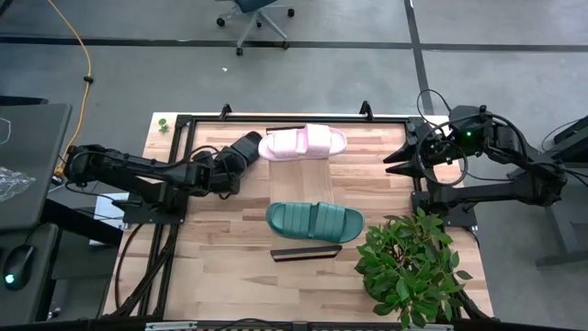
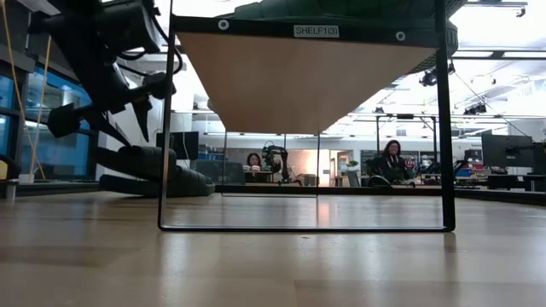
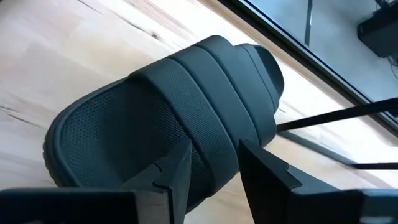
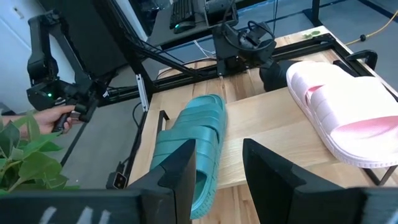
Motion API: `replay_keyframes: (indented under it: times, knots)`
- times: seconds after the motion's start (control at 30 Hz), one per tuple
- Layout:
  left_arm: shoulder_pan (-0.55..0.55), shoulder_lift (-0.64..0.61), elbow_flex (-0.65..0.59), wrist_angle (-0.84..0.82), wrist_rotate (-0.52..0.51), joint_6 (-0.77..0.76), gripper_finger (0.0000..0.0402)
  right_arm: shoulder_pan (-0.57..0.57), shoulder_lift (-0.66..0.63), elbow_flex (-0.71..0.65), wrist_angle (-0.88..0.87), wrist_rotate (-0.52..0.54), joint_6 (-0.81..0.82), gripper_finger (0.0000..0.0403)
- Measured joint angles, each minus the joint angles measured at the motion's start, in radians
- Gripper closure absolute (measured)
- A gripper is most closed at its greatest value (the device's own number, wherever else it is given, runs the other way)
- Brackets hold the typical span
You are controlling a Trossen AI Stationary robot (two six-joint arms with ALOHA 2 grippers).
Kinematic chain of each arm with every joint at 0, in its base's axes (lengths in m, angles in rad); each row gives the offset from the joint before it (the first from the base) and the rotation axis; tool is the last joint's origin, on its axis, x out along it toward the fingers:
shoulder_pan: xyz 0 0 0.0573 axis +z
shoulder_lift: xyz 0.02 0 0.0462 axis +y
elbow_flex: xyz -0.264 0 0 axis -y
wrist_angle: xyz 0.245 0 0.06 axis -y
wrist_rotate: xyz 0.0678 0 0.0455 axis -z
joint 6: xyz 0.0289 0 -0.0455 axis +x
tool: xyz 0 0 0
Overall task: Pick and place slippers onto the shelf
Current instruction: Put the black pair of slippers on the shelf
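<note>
The black slipper (image 1: 246, 145) lies on its sole on the tabletop, left of the shelf (image 1: 303, 182); it also shows in the left wrist view (image 3: 186, 112) and the low view (image 2: 158, 175). My left gripper (image 1: 230, 165) is open just over it, one finger (image 3: 177, 180) over the footbed by the strap, the other (image 3: 267, 174) outside the slipper's side. The pale pink slipper (image 1: 303, 142) lies across the shelf's far end and the teal slipper (image 1: 314, 221) across its near end. My right gripper (image 1: 397, 162) is open and empty at the table's far right.
A leafy green plant (image 1: 409, 267) stands at the table's near right corner. The shelf is raised on dark rails (image 2: 444, 128) above the tabletop. A person's hand (image 4: 56, 118) holds a controller beyond the table. Bare tabletop (image 1: 220, 248) lies near left.
</note>
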Motion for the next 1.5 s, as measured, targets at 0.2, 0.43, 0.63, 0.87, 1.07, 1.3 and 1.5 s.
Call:
replay_keyframes:
  times: [0.2,0.43,0.63,0.87,1.07,1.3,1.5]
  knots:
    - [0.013,0.000,0.000,0.000,0.000,0.027,0.0279,0.000,0.000,0.000,0.000,0.001,0.006,0.0279]
    - [0.012,0.000,0.000,0.001,0.022,0.027,0.0279,0.000,0.000,0.000,0.000,0.008,0.005,0.0279]
    - [0.022,0.000,0.000,0.004,0.048,0.000,0.0279,0.000,0.000,0.000,0.000,0.027,0.004,0.0279]
    - [0.052,0.012,0.000,0.001,0.049,0.007,0.0279,0.000,0.001,0.000,0.000,0.035,0.016,0.0279]
    - [0.051,0.046,0.000,0.015,0.045,0.007,0.0279,0.000,0.001,0.000,0.001,0.051,0.022,0.0279]
    - [0.051,0.061,0.000,0.042,0.031,0.008,0.0303,0.000,0.001,0.000,0.001,0.052,0.024,0.0279]
    - [0.051,0.060,0.000,0.053,0.018,0.019,0.0383,0.000,0.001,0.000,0.001,0.053,0.023,0.0279]
